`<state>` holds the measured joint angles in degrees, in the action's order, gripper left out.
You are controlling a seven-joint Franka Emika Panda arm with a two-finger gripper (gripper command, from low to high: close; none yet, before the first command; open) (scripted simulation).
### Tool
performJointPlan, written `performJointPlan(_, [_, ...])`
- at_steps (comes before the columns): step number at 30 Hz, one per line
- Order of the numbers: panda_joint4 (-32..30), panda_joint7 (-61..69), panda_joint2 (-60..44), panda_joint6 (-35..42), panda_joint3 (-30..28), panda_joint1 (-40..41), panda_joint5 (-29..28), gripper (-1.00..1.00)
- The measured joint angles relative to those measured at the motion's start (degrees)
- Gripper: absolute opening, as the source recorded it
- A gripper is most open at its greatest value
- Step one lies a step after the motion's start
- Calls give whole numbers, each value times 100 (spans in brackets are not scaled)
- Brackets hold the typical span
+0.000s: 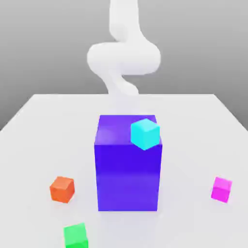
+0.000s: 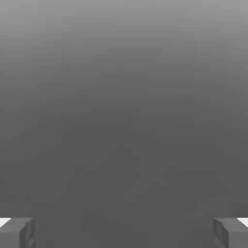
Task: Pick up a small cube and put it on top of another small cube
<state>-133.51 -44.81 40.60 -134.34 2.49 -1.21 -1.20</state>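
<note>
Item: one white robot arm (image 1: pixel 123 58), recorded at the far end of a pale grey tabletop (image 1: pixel 193 126), rising behind the other items. Its two-finger gripper (image 2: pixel 124 232) was seen in the hand view with jaws set wide apart and nothing between them; two grey fingertips (image 2: pixel 17 232) were noted at opposite edges against a plain grey ground.

Item: one large purple-blue rectangular block (image 1: pixel 128 169), stood upright at the middle of the table.

Item: one small cyan cube (image 1: pixel 145 133), seen at the block's upper edge toward the exterior view's right; whether it rested there could not be told.

Item: one small plain magenta-pink cube (image 1: pixel 222 189), placed on the table at the exterior view's right, well apart from the block.

Item: one small orange cube (image 1: pixel 62 189), placed at the exterior view's left.

Item: one small green cube (image 1: pixel 76 236), placed nearest the camera, near the orange cube.
</note>
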Motion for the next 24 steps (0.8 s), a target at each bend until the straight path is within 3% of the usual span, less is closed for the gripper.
performJointPlan(14, [-968, 534, -2950, -1433, 1271, -816, -739, 0])
performJointPlan(24, [-1629, 1055, -4982, -2478, 1875, -1690, -1028, 0])
